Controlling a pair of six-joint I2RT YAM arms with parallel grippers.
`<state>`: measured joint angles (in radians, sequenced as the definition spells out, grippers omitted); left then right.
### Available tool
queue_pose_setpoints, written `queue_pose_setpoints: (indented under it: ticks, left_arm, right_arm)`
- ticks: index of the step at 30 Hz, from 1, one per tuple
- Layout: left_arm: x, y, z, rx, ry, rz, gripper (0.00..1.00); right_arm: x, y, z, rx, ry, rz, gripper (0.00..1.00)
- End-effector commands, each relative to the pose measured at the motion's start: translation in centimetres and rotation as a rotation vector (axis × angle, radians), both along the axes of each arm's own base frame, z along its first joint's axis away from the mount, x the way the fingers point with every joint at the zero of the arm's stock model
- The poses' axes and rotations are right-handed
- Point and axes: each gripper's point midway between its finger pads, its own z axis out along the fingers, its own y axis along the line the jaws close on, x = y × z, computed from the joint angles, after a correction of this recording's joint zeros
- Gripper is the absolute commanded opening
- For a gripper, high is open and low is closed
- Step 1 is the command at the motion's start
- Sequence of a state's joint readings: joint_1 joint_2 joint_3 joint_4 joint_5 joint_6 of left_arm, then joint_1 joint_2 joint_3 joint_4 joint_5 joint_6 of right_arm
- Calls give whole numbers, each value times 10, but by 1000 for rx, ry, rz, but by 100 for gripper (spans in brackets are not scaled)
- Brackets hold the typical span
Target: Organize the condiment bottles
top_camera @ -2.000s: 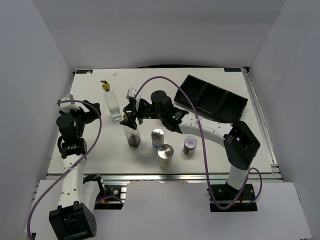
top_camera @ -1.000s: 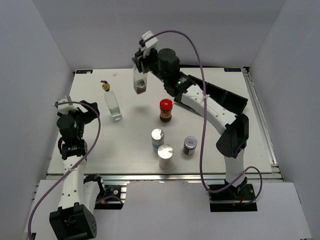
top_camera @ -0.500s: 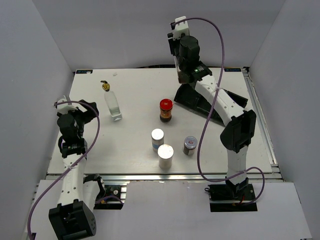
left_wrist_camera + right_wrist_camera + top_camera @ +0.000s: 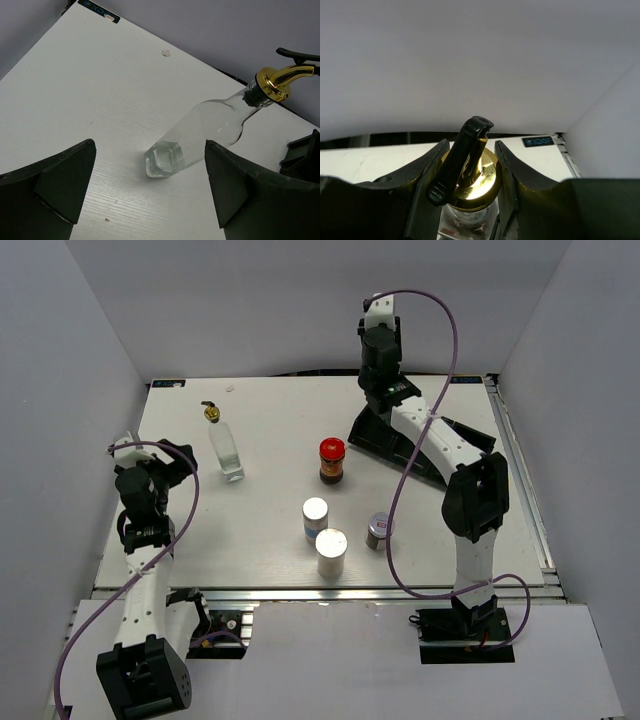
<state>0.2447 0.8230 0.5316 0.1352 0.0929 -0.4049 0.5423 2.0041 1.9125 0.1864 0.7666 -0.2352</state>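
A white table (image 4: 260,530) with a faint wood grain fills the middle of the top view, enclosed by plain grey walls (image 4: 250,300). A black tray (image 4: 368,433) lies at a slant in its upper right part. Small dark label stickers (image 4: 167,384) mark the far corners, and a tiny white scrap (image 4: 231,388) lies near the upper left one. An aluminium rail (image 4: 300,595) runs along the bottom edge.

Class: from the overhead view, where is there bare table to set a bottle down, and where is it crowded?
Bare: the far strip between the clear glass cruet and long black tray; also left of the white-topped cylindrical shakers. Crowded: shakers beside silver-lidded jar.
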Motion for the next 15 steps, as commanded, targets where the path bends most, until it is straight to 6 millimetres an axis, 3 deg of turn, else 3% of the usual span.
queue_pose_setpoints:
  ticks: [1,15]
  left_arm:
    - [0,0,3,-4,-10,7,98]
    - [1,4,2,0,1,25,98]
  right_arm:
    - [-15,-38,71,181,-242,-192,0]
    - [9,-48,25,210,-212,-264,0]
